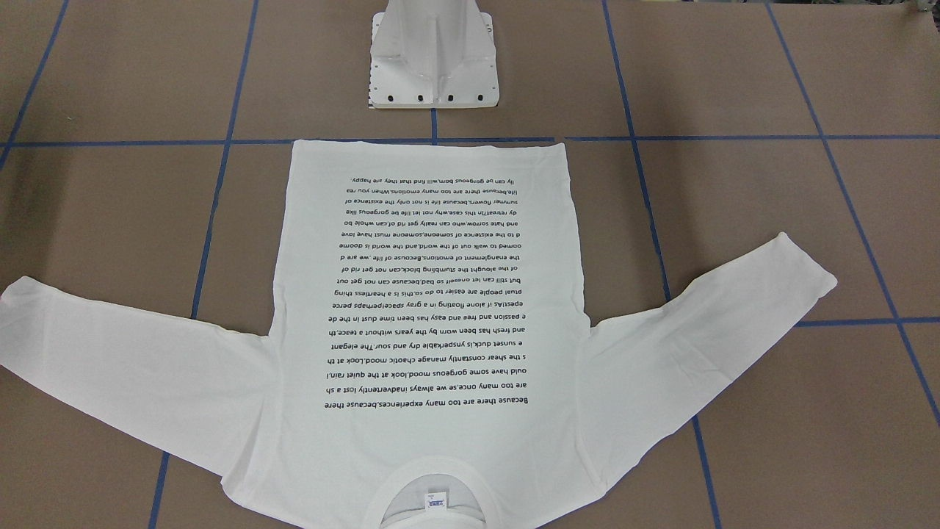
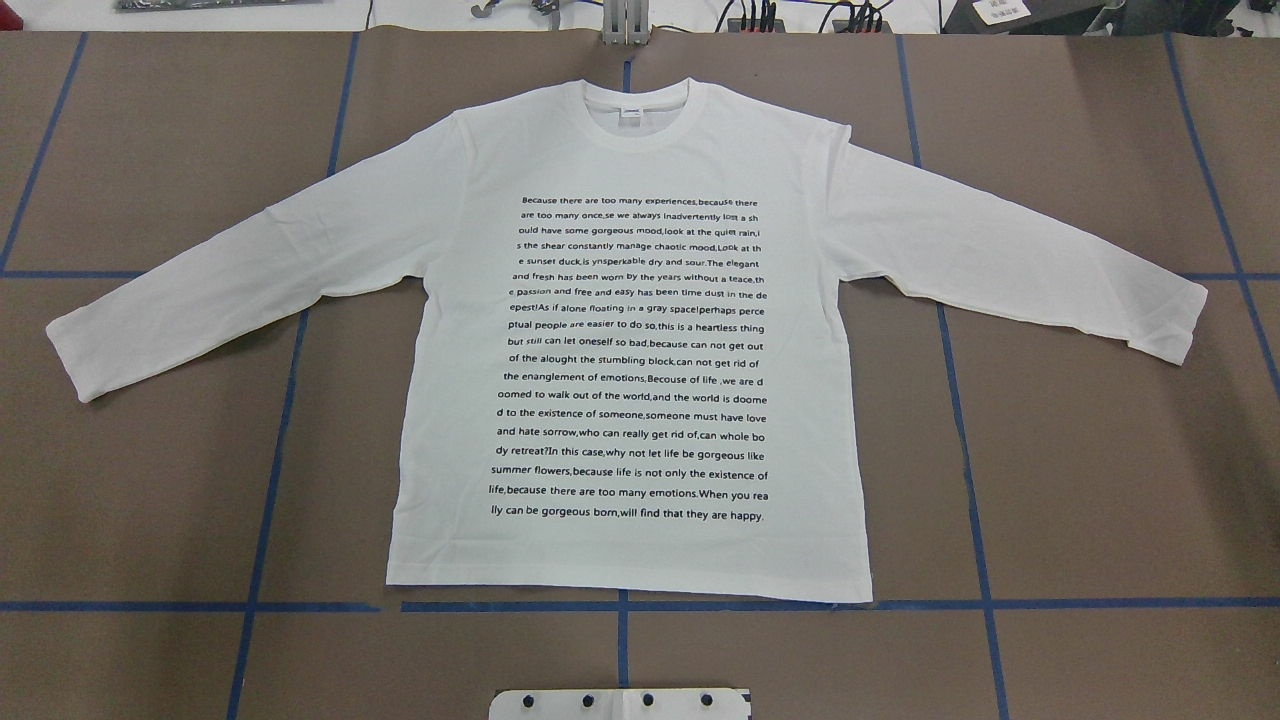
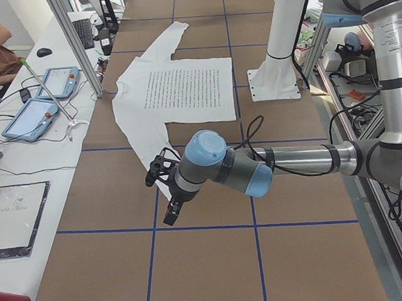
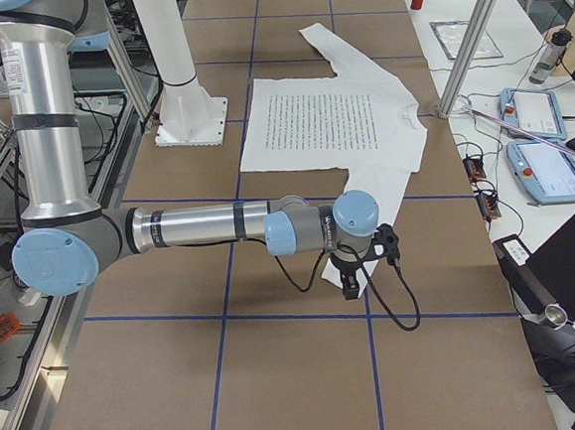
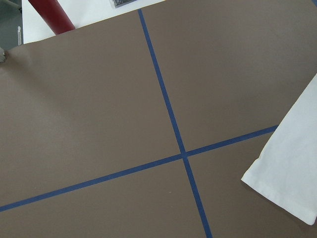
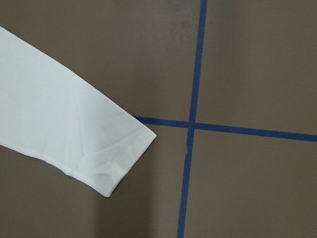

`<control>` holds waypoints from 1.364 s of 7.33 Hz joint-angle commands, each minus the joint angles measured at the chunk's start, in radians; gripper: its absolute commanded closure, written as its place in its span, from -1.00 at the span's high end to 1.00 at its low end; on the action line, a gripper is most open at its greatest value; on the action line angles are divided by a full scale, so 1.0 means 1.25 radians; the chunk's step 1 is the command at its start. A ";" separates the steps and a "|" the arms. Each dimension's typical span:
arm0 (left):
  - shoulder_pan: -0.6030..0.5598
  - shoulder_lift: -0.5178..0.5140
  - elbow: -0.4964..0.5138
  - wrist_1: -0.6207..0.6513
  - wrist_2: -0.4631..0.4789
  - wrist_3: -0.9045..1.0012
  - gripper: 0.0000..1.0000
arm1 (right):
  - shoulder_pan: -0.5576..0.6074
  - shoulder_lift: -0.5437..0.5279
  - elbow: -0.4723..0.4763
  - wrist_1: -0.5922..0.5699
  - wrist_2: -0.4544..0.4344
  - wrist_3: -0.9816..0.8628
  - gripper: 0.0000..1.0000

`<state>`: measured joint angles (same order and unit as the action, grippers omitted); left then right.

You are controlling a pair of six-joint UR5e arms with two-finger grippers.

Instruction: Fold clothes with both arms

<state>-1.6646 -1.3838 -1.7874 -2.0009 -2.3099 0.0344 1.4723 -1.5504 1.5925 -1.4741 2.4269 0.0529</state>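
You have 1 white long-sleeved T-shirt [image 2: 630, 350] lying flat and fully spread at the middle of the brown tabletop [image 2: 150, 500], crossed by blue tape lines. The printed side faces up. The collar [image 2: 633, 105] lies at the far edge, away from the robot, and the hem lies near the white pedestal [image 1: 433, 59]. Both sleeves stretch outward and angle back toward the robot's side.

No fold shows anywhere, so the task looks not yet begun. By this judgement the sleeves and then the body all remain to be folded.

The left pincer [image 3: 170, 212] hangs over the tabletop near the left cuff [image 2: 75, 360]. Its wrist camera catches that cuff at the right edge of the picture. The right pincer [image 4: 351, 286] hangs near the right cuff [image 2: 1180, 320], which its wrist camera shows lying flat. Each pincer appears only in a side view, and both are open. Both cuffs rest on the tabletop.
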 commanded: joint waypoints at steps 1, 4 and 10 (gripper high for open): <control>0.000 0.000 -0.001 0.000 -0.001 -0.001 1.00 | -0.110 -0.002 -0.034 0.137 -0.026 0.207 1.00; 0.000 -0.002 -0.001 -0.009 -0.021 0.001 1.00 | -0.212 0.003 -0.146 0.397 -0.099 0.459 0.90; 0.000 -0.002 -0.013 -0.008 -0.022 0.001 1.00 | -0.257 0.009 -0.173 0.425 -0.109 0.674 0.74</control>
<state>-1.6630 -1.3867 -1.7985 -2.0102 -2.3384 0.0347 1.1672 -1.5394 1.3773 -0.9441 2.2913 0.8470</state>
